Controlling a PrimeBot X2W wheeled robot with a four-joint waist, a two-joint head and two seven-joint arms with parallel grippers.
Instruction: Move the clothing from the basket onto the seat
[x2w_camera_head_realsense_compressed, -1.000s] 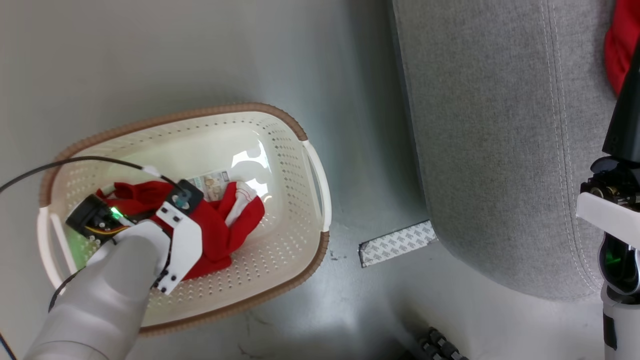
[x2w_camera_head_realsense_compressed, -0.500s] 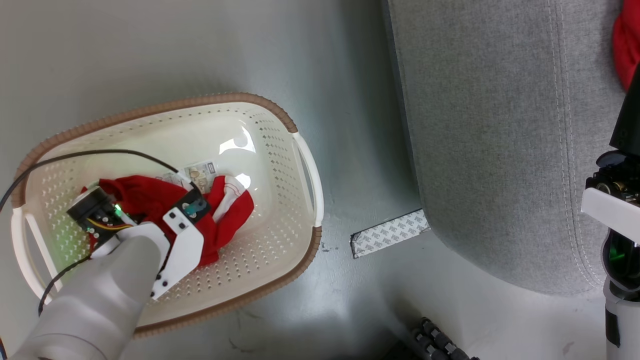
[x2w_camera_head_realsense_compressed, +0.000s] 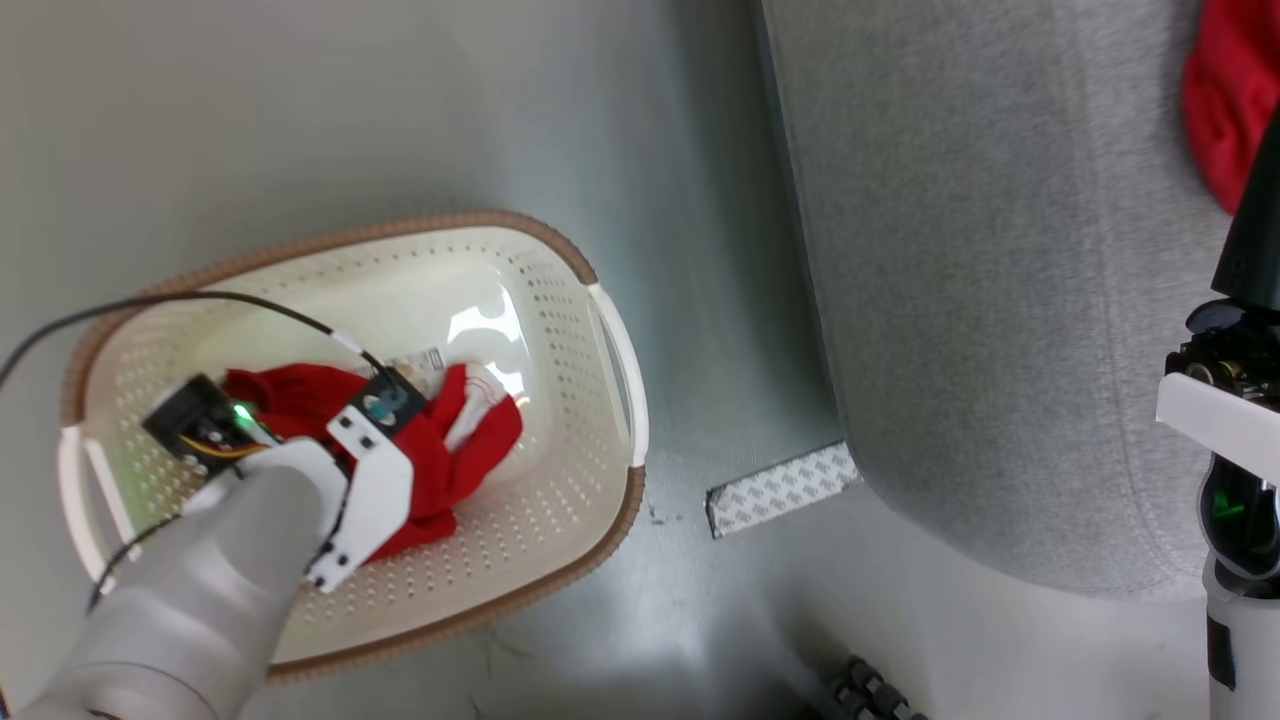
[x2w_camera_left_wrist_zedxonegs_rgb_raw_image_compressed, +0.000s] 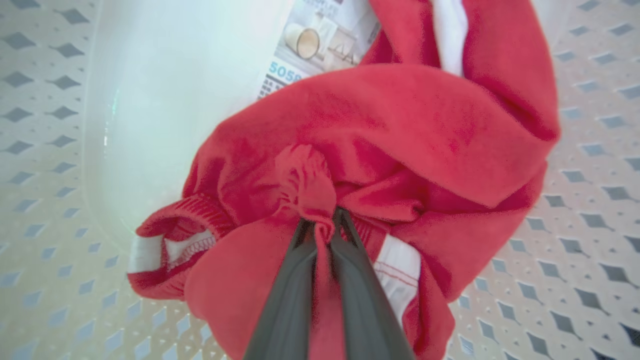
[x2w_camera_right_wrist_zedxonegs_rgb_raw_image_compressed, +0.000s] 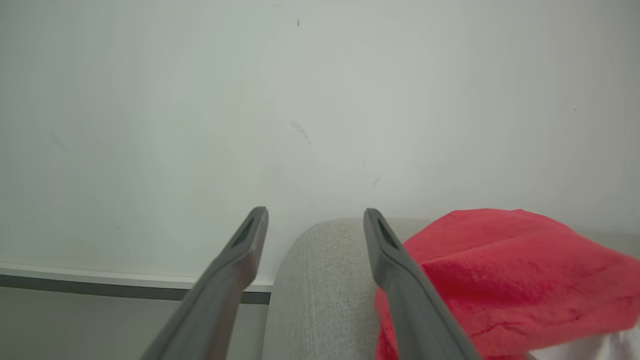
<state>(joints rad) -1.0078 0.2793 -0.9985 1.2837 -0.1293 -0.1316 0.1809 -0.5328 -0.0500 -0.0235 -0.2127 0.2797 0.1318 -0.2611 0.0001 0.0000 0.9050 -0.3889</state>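
One patterned patch (x2w_camera_head_realsense_compressed: 780, 488) on floor (x2w_camera_head_realsense_compressed: 300, 120) between basket (x2w_camera_head_realsense_compressed: 470, 218) and seat (x2w_camera_head_realsense_compressed: 980, 300)

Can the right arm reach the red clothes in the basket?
Probably not. The right pincer hangs open by the light grey fabric sofa, far across the floor from the oval cream plastic basket; the left pincer grips the bright red fabric garment.

Printed label (x2w_camera_left_wrist_zedxonegs_rgb_raw_image_compressed: 310, 45) half hidden under clothing (x2w_camera_left_wrist_zedxonegs_rgb_raw_image_compressed: 400, 125); seat (x2w_camera_head_realsense_compressed: 980, 250) cut off by top edge.
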